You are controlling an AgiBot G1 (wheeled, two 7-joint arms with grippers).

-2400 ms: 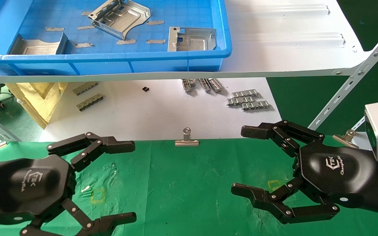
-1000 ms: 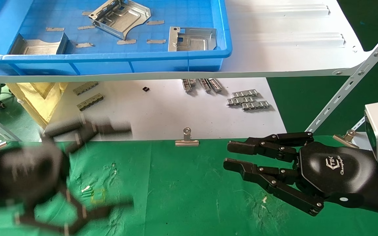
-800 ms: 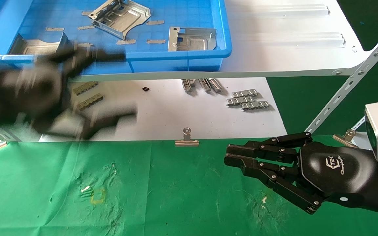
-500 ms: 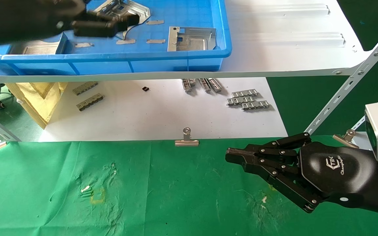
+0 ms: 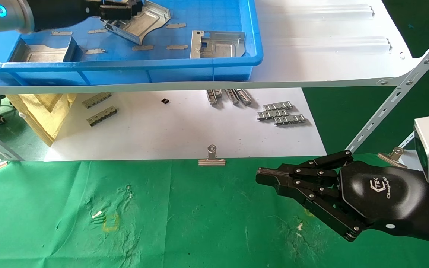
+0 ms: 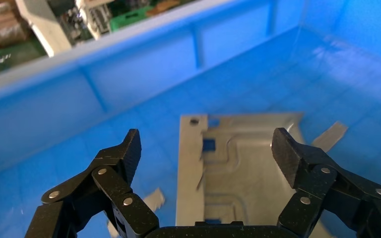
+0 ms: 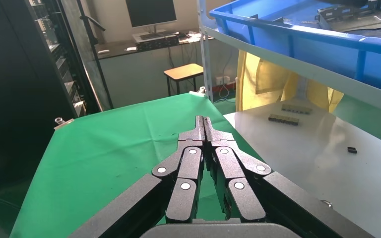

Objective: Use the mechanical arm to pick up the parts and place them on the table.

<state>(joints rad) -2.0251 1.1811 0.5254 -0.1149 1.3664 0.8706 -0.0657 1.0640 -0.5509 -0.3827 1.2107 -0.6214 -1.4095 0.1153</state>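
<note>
Two fingers [image 6: 124, 163] of left mechanical arm [image 6: 206, 153] spread wide, nothing held, poised above one part [image 6: 238, 168] lying flat on floor of blue tray [image 5: 199, 69], holed corner away from the palm. Three parts in tray on head view: near left one [image 5: 43, 52], angled far one [image 5: 140, 22] under the hand, right one [image 5: 218, 44]. Right mechanical arm [image 5: 270, 176] parked over the table [image 5: 199, 223], fingers pressed together, empty.
</note>
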